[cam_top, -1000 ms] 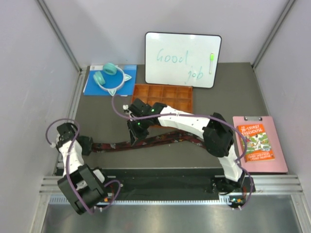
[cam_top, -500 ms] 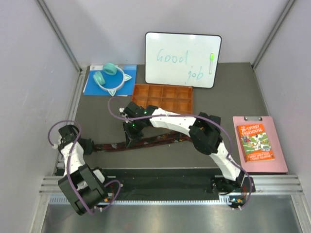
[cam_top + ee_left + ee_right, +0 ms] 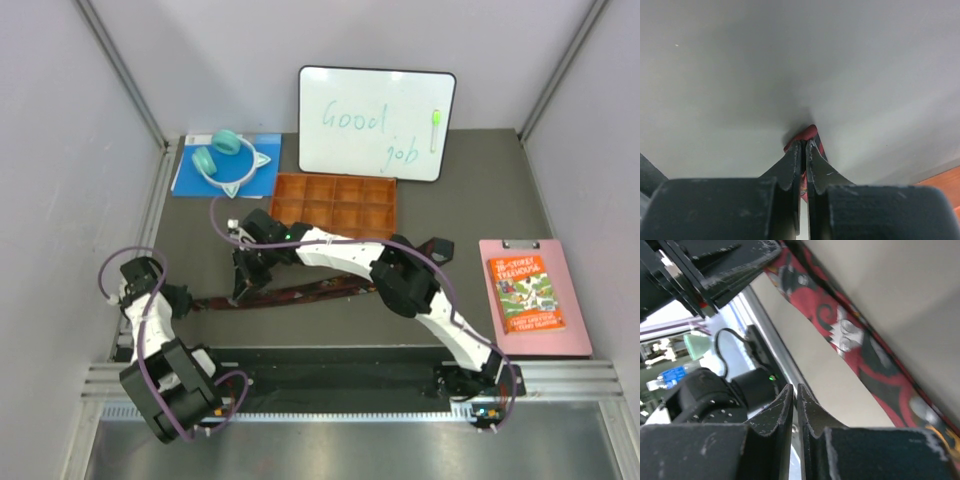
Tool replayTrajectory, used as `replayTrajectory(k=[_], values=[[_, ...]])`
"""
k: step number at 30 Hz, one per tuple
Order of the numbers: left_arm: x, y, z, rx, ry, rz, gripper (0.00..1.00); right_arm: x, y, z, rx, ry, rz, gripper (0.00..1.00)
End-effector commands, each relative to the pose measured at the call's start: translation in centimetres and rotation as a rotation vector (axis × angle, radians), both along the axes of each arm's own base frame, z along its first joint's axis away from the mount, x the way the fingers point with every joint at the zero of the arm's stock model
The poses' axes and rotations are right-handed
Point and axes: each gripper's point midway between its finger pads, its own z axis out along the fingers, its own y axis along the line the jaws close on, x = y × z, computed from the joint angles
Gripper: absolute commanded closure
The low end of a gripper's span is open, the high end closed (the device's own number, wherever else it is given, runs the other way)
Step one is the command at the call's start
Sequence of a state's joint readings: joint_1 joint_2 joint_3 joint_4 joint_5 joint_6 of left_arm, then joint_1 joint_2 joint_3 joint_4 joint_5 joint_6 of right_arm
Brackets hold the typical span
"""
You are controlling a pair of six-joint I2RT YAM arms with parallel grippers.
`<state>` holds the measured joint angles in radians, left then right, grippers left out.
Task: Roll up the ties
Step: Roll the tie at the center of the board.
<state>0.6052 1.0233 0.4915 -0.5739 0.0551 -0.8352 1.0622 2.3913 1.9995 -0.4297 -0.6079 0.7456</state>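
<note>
Dark tabletop [image 3: 470, 200] is holding the necktie [image 3: 310, 290] stretched out. I'm pinching its tip with the left gripper [image 3: 803, 142], right gripper [image 3: 794, 390] closed, hold unclear. Coiling next likely needs a tight first turn.

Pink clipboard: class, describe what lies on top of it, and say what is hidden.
An orange-covered book lies on the pink clipboard, below its metal clip. Whatever is under the book, paper or bare board, is covered and cannot be seen.
</note>
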Motion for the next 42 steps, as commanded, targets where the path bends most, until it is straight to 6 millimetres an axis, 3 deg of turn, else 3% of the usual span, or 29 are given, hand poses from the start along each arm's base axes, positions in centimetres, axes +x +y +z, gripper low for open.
replayTrajectory(k=[1, 5, 8, 12, 17, 20, 25, 29, 33, 34, 35, 42], values=[[0.9, 1.5, 1.4, 0.082, -0.052, 0.005, 0.99, -0.8, 3.2, 1.8, 0.136, 0.011, 0.036, 0.92], [1.1, 2.0, 2.2, 0.118, -0.065, -0.005, 1.00, -1.0, 3.7, 1.9, 0.170, 0.020, 0.052, 0.92], [1.6, 1.9, 2.9, 0.118, -0.086, -0.024, 1.00, -1.2, 2.9, 1.7, 0.140, 0.003, 0.064, 0.92], [2.1, 2.1, 4.5, 0.163, -0.096, -0.062, 1.00, -1.8, -0.1, 0.8, 0.082, -0.017, 0.052, 0.92], [3.1, 2.0, 6.9, 0.240, -0.076, -0.060, 1.00, -0.8, -3.7, -0.2, 0.011, -0.040, -0.016, 0.92], [3.7, 1.0, 7.9, 0.297, -0.034, -0.125, 1.00, -0.8, -5.1, -0.9, -0.018, -0.037, -0.028, 0.92], [5.0, -0.4, 9.5, 0.404, 0.017, -0.213, 1.00, 0.0, -7.0, 1.3, -0.005, -0.084, -0.064, 0.92], [4.9, -1.3, 9.1, 0.462, 0.083, -0.249, 1.00, 0.2, -8.0, 3.1, 0.020, -0.094, -0.076, 0.92], [5.0, -2.3, 8.5, 0.451, 0.081, -0.265, 1.00, -0.1, -6.3, 5.1, 0.129, -0.056, -0.059, 0.92], [5.1, -2.4, 8.7, 0.450, 0.074, -0.265, 1.00, -0.3, -5.5, 4.3, 0.147, -0.030, -0.032, 0.92], [5.1, -2.3, 8.9, 0.452, 0.069, -0.263, 1.00, 0.1, -4.6, 5.0, 0.170, -0.038, -0.024, 0.92], [5.5, -2.2, 9.8, 0.467, 0.051, -0.264, 1.00, 0.1, 1.6, 3.8, 0.214, -0.081, 0.076, 0.97]])
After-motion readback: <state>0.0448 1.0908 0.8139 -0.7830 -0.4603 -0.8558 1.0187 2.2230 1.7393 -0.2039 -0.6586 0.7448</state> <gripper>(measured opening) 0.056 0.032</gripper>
